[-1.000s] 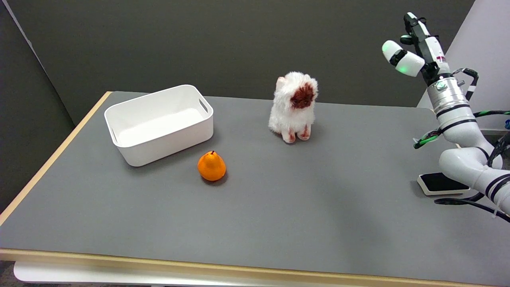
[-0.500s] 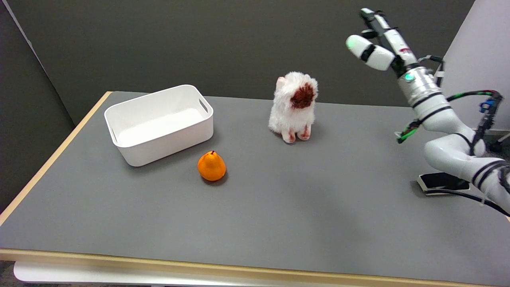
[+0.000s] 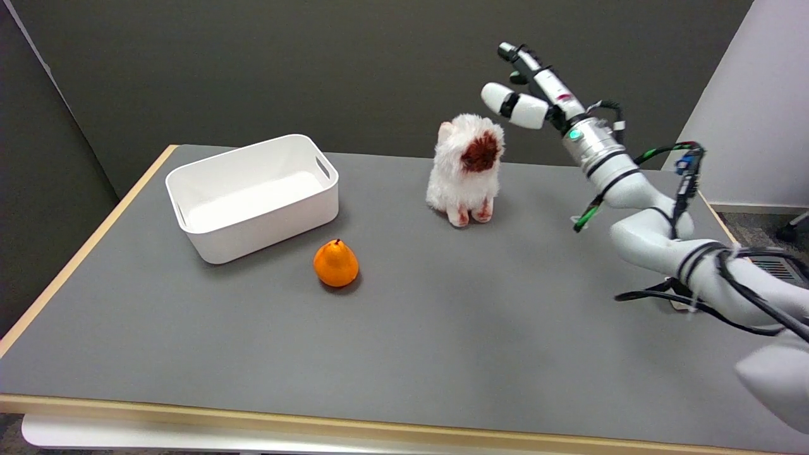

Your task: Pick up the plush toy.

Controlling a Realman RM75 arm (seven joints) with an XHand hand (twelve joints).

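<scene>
White bin [image 3: 253, 197] on the grey table [image 3: 404, 341] — orange pear [image 3: 335, 264] just beside it.

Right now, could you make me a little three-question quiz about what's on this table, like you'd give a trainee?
1. True or false: the right hand already holds the plush toy.
2. What is inside the white bin? A) the orange pear B) the toy C) nothing visible
3. Fill in: the orange pear stands on the table in front of the ____.

Key:
1. False; the hand is in the air up and to the right of the toy, fingers apart, holding nothing.
2. C
3. white bin
</scene>
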